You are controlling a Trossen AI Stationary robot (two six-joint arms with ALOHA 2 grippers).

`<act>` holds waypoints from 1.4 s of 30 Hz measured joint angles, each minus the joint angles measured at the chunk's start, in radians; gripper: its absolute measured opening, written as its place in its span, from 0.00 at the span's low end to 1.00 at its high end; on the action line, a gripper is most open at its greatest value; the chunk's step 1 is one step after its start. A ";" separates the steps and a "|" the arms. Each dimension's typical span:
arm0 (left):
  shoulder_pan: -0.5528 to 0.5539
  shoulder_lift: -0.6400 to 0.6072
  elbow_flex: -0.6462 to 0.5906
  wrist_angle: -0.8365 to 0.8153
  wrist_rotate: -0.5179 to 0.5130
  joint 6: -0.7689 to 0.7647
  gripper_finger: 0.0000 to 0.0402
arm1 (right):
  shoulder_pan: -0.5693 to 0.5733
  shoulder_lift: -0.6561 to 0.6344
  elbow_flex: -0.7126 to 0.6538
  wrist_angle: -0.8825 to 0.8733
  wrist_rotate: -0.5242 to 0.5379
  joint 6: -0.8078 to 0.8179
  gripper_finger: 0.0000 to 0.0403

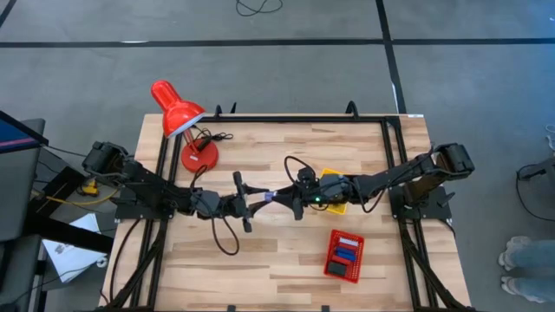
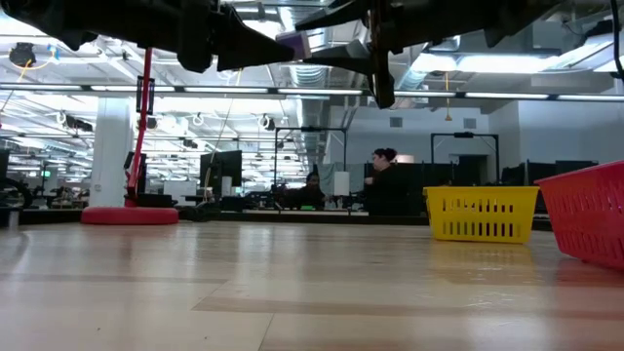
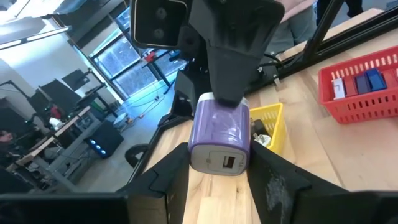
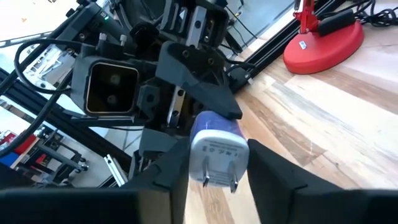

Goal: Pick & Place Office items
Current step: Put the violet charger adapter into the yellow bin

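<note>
A purple-and-white plug-in charger (image 1: 271, 198) hangs high above the middle of the table, between my two grippers. My left gripper (image 1: 260, 202) comes in from the table's left and my right gripper (image 1: 284, 197) from the right; each is shut on one end of it. The left wrist view shows its socket face (image 3: 227, 162), the right wrist view its two prongs (image 4: 219, 177). Small blue, white and black items lie in the red mesh basket (image 1: 344, 256). My left gripper pinches the charger's two sides near its socket end (image 3: 196, 149) between its two fingers, level, from the table's left, along the charger. The charger is lifted clear of the table. My right gripper pinches the charger's two sides near its prong end (image 4: 198, 152) between its two fingers, coming almost level from the table's right. The prongs point back toward that wrist. The charger lies about level between the two grippers.
A yellow tray (image 1: 333, 188) sits under my right arm, with a dark clip (image 3: 259, 133) in it. The red basket stands near the front right. A red desk lamp (image 1: 184, 121) stands at the far left, its cable beside it.
</note>
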 joint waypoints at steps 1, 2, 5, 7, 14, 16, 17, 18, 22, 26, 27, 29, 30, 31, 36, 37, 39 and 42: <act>0.000 0.000 0.000 -0.001 -0.002 0.001 0.35 | 0.000 0.000 0.000 -0.001 0.000 0.001 0.30; 0.000 0.000 0.000 -0.002 -0.003 0.001 0.35 | 0.000 -0.001 0.000 -0.002 0.000 0.001 0.29; 0.000 0.000 0.000 -0.001 0.001 -0.003 0.38 | 0.000 -0.001 0.000 -0.002 -0.001 -0.002 0.29; 0.000 0.000 0.000 0.001 0.007 -0.003 0.40 | 0.000 -0.001 0.000 -0.005 -0.003 -0.002 0.29; 0.000 0.000 0.000 0.003 0.045 -0.007 0.53 | -0.001 -0.011 0.000 -0.019 -0.045 -0.027 0.29; 0.000 0.000 -0.005 0.004 0.059 -0.005 0.59 | -0.007 -0.046 0.000 -0.053 -0.081 -0.052 0.29; 0.000 -0.001 -0.014 0.004 0.063 -0.005 0.62 | -0.008 -0.074 0.000 -0.095 -0.085 -0.066 0.29; 0.000 -0.004 -0.026 0.000 0.068 -0.005 0.64 | -0.008 -0.105 0.000 -0.144 -0.084 -0.076 0.29; 0.000 -0.008 -0.082 0.018 0.068 -0.037 0.71 | -0.003 -0.233 0.001 -0.427 -0.024 -0.080 0.29; 0.000 -0.008 -0.133 0.045 0.068 -0.101 0.74 | -0.001 -0.363 0.001 -0.792 0.023 0.006 0.29; 0.000 -0.008 -0.141 0.043 0.068 -0.118 0.74 | -0.001 -0.387 0.001 -0.893 0.046 0.051 0.29; 0.000 -0.008 -0.151 0.046 0.068 -0.150 0.75 | -0.003 -0.424 0.000 -1.069 0.113 0.141 0.29; 0.000 -0.008 -0.152 0.050 0.068 -0.164 0.75 | -0.004 -0.439 0.000 -1.138 0.141 0.182 0.29; 0.000 -0.008 -0.152 0.053 0.068 -0.171 0.75 | -0.007 -0.448 0.000 -1.201 0.159 0.216 0.29; 0.000 -0.008 -0.152 0.057 0.068 -0.184 0.75 | -0.018 -0.440 0.000 -1.368 0.155 0.268 0.29; 0.000 -0.008 -0.152 0.057 0.067 -0.184 0.75 | -0.021 -0.431 0.000 -1.386 0.146 0.270 0.29; 0.000 -0.008 -0.152 0.061 0.067 -0.184 0.75 | -0.027 -0.410 0.000 -1.407 0.131 0.283 0.29; 0.000 -0.008 -0.152 0.062 0.067 -0.184 0.75 | -0.028 -0.370 0.000 -1.413 0.126 0.282 0.29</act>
